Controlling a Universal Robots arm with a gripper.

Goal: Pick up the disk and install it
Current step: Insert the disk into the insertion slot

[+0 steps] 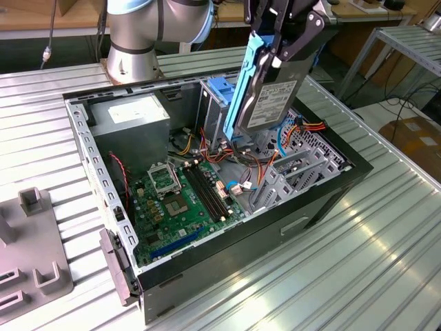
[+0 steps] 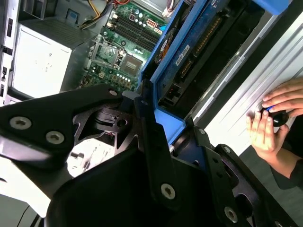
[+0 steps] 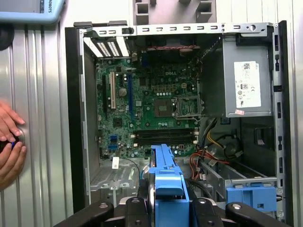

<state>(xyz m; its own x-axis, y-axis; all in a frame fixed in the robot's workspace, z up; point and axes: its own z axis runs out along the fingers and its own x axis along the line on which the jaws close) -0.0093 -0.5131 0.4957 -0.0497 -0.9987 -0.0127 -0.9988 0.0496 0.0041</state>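
- Your hand (image 1: 279, 47) is pinching the disk (image 1: 267, 86) by its upper end, with the black fingers (image 1: 298, 34) pressed against its two sides.
- The disk hangs below the hand, standing nearly on edge and a little tilted. Its white label faces the exterior view's right and near side.
- A blue rail (image 1: 241, 83) runs down the disk's edge on the exterior view's left.
- The disk is in the air above the open computer case (image 1: 324, 200), over the case's far corner on the exterior view's right. Its lower end sits just above the metal drive cage (image 1: 289, 172) and the bundle of coloured cables (image 1: 303, 127). You cannot tell from these pictures whether it touches them.
- The blue bracket (image 1: 217, 89) stands just beside the disk, on the exterior view's left.
- In the second wrist view the hand (image 2: 175, 135) grips the disk (image 2: 199, 47), and the green motherboard (image 2: 123, 42) lies beyond it.
- In the first wrist view the blue rail (image 3: 165, 179) sticks out from between the fingers (image 3: 135, 208), pointing over the motherboard (image 3: 151, 104).
- The grey power supply (image 1: 131, 117) sits in the case's far corner on the exterior view's left, well apart from the disk.
- A person (image 2: 272, 118) holds a small dark object in both hands over the ribbed metal table (image 1: 358, 269), beside the case.
- A grey fixture block (image 1: 34, 255) lies on the table at the exterior view's near left.
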